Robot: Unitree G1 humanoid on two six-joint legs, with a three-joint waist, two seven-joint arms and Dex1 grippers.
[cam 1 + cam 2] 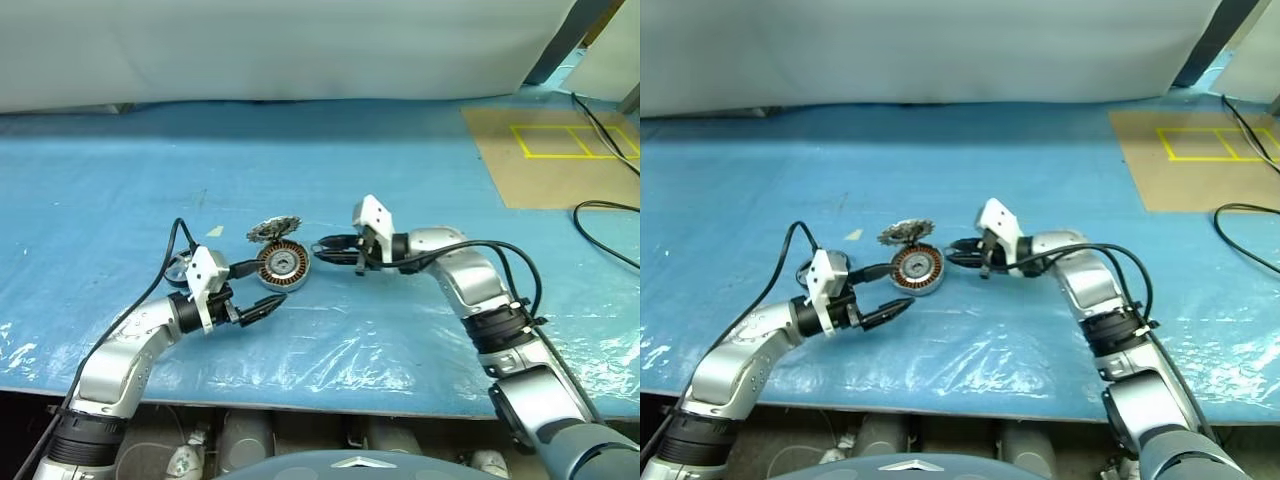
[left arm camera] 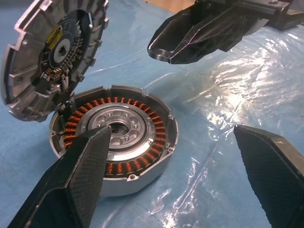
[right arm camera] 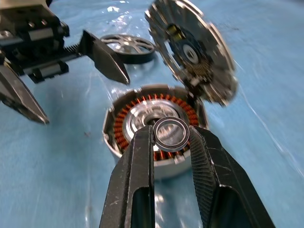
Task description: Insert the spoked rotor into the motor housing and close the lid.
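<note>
Your motor housing (image 2: 115, 142) sits on the blue sheet (image 1: 400, 180) with its toothed lid (image 2: 50, 57) tilted up on the far rim, while your right gripper (image 3: 172, 135) pinches a small ring (a bearing (image 3: 171, 134)) above it and your left gripper (image 1: 258, 290) waits beside it, fingers spread.

Round silver metal cup with copper windings (image 2: 118, 142): near rim hidden behind left gripper's black finger (image 2: 76, 180) in left wrist view; in right wrist view near part hidden behind right gripper (image 3: 172, 137) and small dark thin ring (image 3: 171, 134) pinched there. Grey toothed disc with radial ribs (image 3: 192, 52): right edge blurred. Spoked silver wheel (image 3: 129, 47): partly hidden behind left gripper finger. Black cables (image 1: 600, 210): cut off at right edge.
</note>
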